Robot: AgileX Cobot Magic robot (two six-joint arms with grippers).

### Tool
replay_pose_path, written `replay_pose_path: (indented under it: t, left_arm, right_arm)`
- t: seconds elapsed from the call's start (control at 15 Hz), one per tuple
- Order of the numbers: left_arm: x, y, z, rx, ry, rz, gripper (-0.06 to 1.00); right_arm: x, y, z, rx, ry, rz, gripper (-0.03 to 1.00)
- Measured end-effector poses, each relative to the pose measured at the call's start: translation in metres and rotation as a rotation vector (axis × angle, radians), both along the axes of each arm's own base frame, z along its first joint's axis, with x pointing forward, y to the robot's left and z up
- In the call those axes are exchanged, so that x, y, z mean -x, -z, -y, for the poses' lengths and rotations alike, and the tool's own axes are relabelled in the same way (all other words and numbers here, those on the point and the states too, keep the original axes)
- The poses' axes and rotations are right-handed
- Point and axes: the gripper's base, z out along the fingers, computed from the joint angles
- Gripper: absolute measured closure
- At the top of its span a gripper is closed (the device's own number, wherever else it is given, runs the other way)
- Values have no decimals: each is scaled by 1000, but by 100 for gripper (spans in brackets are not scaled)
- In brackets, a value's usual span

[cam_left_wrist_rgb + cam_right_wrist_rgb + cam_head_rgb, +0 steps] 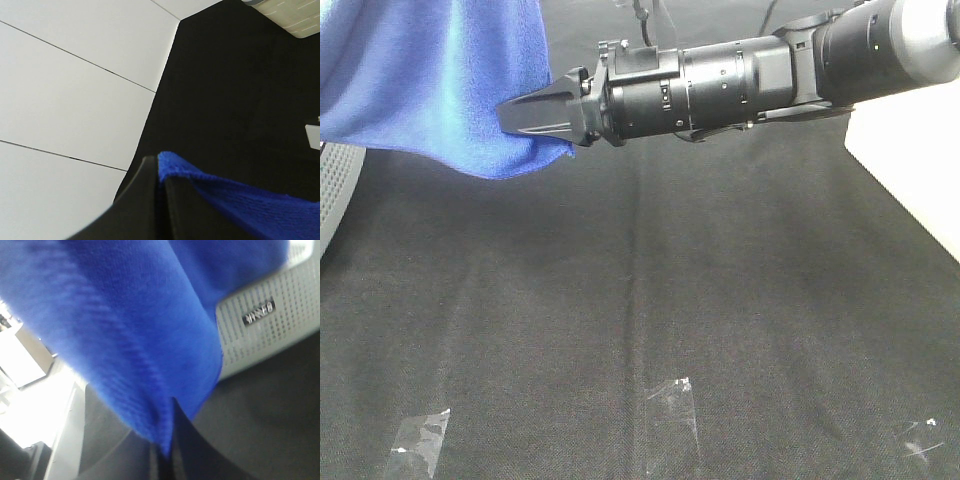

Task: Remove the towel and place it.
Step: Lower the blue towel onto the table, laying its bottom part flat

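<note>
Exterior high view: the towel hangs at the far left, lifted clear of the black cloth, with its lower edge drooping free above it.
Right gripper: it reaches across the middle with its jaws closed on the towel's lower fold. The right wrist view shows blue nap pinched right at the tips.
Left gripper: out of the high view. Its own camera shows the jaws shut on a towel edge, with a blue corner poking out just past them.
Why two grips: probably so the towel hangs between two points and can be carried spread out, not bunched.
Basket: white and perforated, just behind the towel. Whether the two touch, I cannot tell.
Tape: clear strips on the cloth near the front — possibly marks for the drop spot, though that is only a guess.
Stage: the towel looks lifted off and is not yet placed.
Next move: both arms would need to travel together, or the span will sag or pull tight.
Risk: both pinches sit close to the edges, so a tug could slip one free.
</note>
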Motion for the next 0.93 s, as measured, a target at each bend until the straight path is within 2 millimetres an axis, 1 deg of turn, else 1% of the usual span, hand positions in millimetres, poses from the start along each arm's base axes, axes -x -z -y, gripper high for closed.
replay_pose_path:
  t: [0.07,0.27,0.4,0.53,0.67,0.8,0.93]
  left_arm:
    - [0,0,0,3,-2,-4,94]
    - [0,1,0,41,-19,-37,94]
    - [0,2,-1,71,-34,-64,94]
    - [0,2,0,80,-37,-64,94]
    - [-5,4,4,85,-34,-52,94]
    - [-13,7,9,87,-35,-25,94]
    - [-21,5,11,135,-55,23,94]
  right_arm:
    - [1,-2,2,32,11,-27,97]
    - [6,-17,10,140,68,-80,97]
    - [11,-36,20,237,127,-80,97]
    - [17,-56,33,331,213,-64,97]
    - [20,-83,44,418,269,-7,97]
    - [17,-112,51,503,318,24,97]
    - [12,-140,61,627,360,76,97]
